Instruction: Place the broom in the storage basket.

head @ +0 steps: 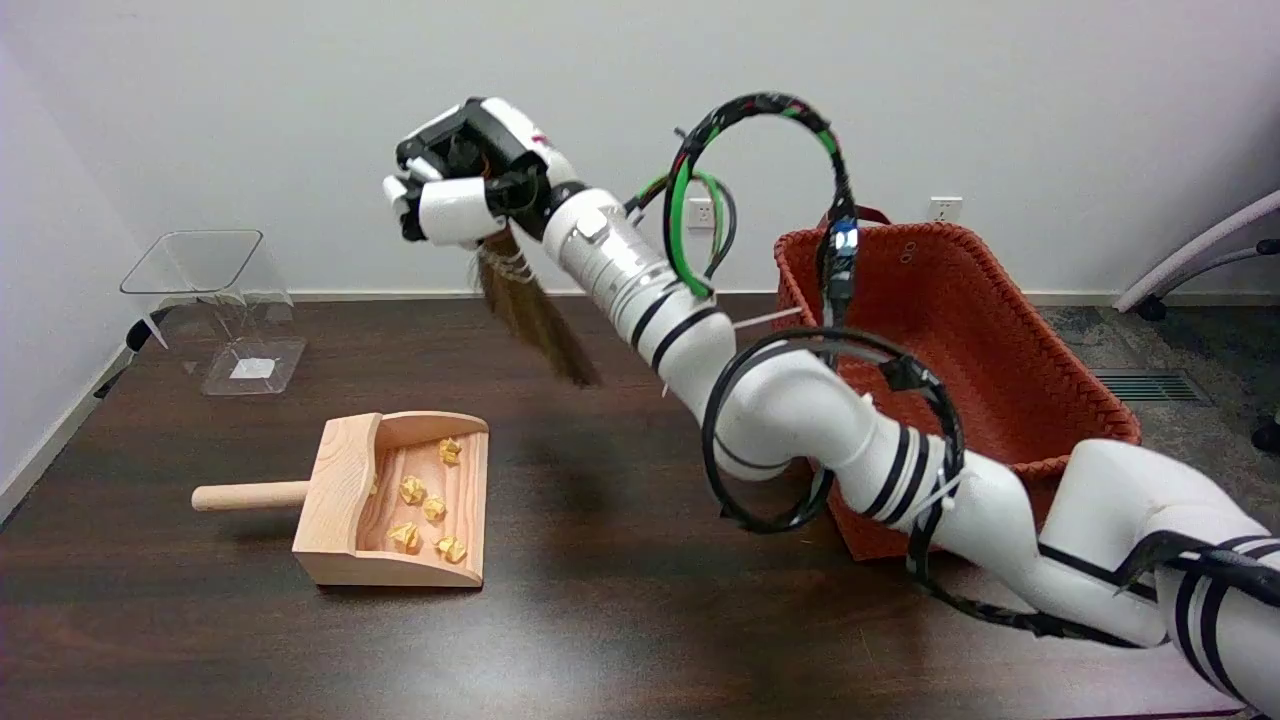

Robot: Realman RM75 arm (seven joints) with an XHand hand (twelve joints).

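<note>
Head view shows the right hand point(468, 178) raised high above the desk point(620, 600), its fingers closed around the top of the broom point(535, 315) — the handle itself is hidden inside the fist, so the exact grasp cannot be made out. Brown bristles hang down and trail toward the arm, well clear of the desk. The broom is judged light, its bristles soft and easily bent, so it is best held by the stiff handle end, as seems to be done. The storage basket point(1000, 330) stands to the right, behind the forearm, open-topped. A wooden dustpan point(400, 500) holding crumpled paper scraps point(425, 510) lies below.
</note>
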